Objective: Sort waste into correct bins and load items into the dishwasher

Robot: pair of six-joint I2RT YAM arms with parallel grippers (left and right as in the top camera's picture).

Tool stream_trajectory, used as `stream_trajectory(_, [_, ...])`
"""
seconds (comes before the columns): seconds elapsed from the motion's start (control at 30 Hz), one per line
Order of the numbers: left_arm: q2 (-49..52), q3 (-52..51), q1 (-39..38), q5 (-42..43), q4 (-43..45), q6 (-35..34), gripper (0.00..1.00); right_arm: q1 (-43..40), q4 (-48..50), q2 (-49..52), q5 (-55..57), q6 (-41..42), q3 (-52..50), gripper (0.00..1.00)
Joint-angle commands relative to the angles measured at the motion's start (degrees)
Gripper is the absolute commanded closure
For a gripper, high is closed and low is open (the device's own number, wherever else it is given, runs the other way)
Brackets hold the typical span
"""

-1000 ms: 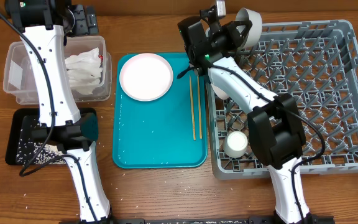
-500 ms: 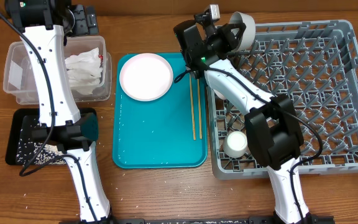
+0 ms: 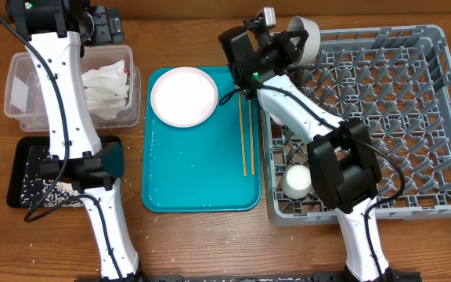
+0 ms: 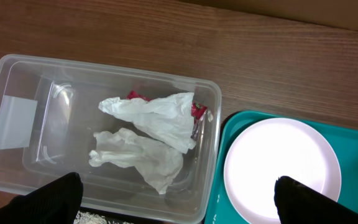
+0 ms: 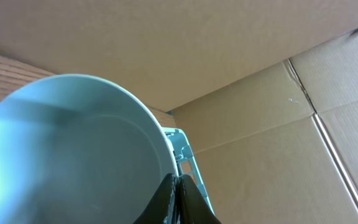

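Note:
My right gripper [image 3: 286,43] is shut on the rim of a white cup [image 3: 309,33] and holds it tilted on edge over the back-left corner of the grey dish rack [image 3: 413,117]. The right wrist view shows my fingers [image 5: 178,185] pinched on the cup [image 5: 73,149]. My left gripper [image 4: 179,199] is open and empty above the clear tub [image 3: 22,94], which holds crumpled napkins [image 4: 154,124]. A plate [image 3: 183,95] and two chopsticks [image 3: 246,133] lie on the teal tray [image 3: 202,180]. Another white cup [image 3: 297,180] sits in the rack.
The black tray [image 3: 26,188] with rice grains lies in front of the clear tub, partly hidden by my left arm. A cardboard wall stands behind the table.
My right gripper has shifted a little to the left and front with the cup, then held still. My left arm has not moved.

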Motion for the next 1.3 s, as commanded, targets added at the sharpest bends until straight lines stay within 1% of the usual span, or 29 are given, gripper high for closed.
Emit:
stream_trajectory(0.0, [-1.4, 1.2, -0.5, 0.5, 0.0, 0.0, 0.0, 0.4, -0.2, 0.9, -0.1, 0.0, -0.4, 0.96])
stream_trajectory(0.37, [-1.4, 1.2, -0.5, 0.5, 0.1, 0.0, 0.0, 2.3, -0.4, 0.9, 0.0, 0.0, -0.4, 0.95])
stream_trajectory(0.4, [-1.4, 1.2, -0.5, 0.5, 0.0, 0.0, 0.0, 2.6, -0.4, 0.9, 0.0, 0.0, -0.4, 0.92])
stream_trajectory(0.43, [-1.4, 1.2, -0.5, 0.5, 0.0, 0.0, 0.0, 2.9, -0.4, 0.9, 0.2, 0.0, -0.4, 0.86])
stream_trajectory(0.47, [-1.4, 1.2, -0.5, 0.5, 0.0, 0.0, 0.0, 3.2, -0.4, 0.9, 0.5, 0.0, -0.4, 0.73])
stream_trajectory(0.57, [-1.4, 1.2, -0.5, 0.5, 0.0, 0.0, 0.0, 4.0, 0.0, 0.9, 2.2, -0.2, -0.3, 0.55])
stream_trajectory(0.67, [-1.4, 1.2, -0.5, 0.5, 0.0, 0.0, 0.0, 4.6, 3.2, 0.9, 3.8, -1.3, -0.2, 0.37])
stream_trajectory(0.7, [-1.4, 1.2, -0.5, 0.5, 0.0, 0.0, 0.0, 4.8, 5.2, 0.7, 3.8, -2.8, -0.1, 0.34])
stream_trajectory(0.83, [-1.4, 1.2, -0.5, 0.5, 0.0, 0.0, 0.0, 5.7, 18.3, -0.4, 3.0, -12.5, -0.1, 0.31])
stream_trajectory(0.87, [-1.4, 1.2, -0.5, 0.5, 0.0, 0.0, 0.0, 6.0, 25.4, -1.2, 2.3, -17.6, -0.1, 0.3])
stream_trajectory(0.9, [-1.4, 1.2, -0.5, 0.5, 0.0, 0.0, 0.0, 6.2, 29.1, -1.5, 1.9, -20.2, -0.1, 0.27])
stream_trajectory(0.97, [-1.4, 1.2, -0.5, 0.5, 0.0, 0.0, 0.0, 6.7, 38.7, -2.2, 1.0, -26.8, -0.1, 0.15])
stream_trajectory(1.07, [-1.4, 1.2, -0.5, 0.5, 0.0, 0.0, 0.0, 7.7, 48.3, -2.5, 0.3, -32.9, -0.1, 0.06])
stream_trajectory(1.1, [-1.4, 1.2, -0.5, 0.5, 0.0, 0.0, 0.0, 8.0, 49.5, -2.5, 0.1, -33.2, -0.1, 0.05])
stream_trajectory(1.17, [-1.4, 1.2, -0.5, 0.5, 0.1, 0.0, 0.0, 8.6, 49.0, -2.5, -0.8, -32.1, -0.1, 0.04])
stream_trajectory(1.23, [-1.4, 1.2, -0.5, 0.5, 0.0, 0.0, 0.0, 9.0, 45.5, -2.5, -1.8, -28.5, -0.1, 0.04])
stream_trajectory(1.27, [-1.4, 1.2, -0.5, 0.5, 0.0, 0.0, 0.0, 9.2, 42.2, -2.5, -3.0, -25.8, -0.1, 0.03])
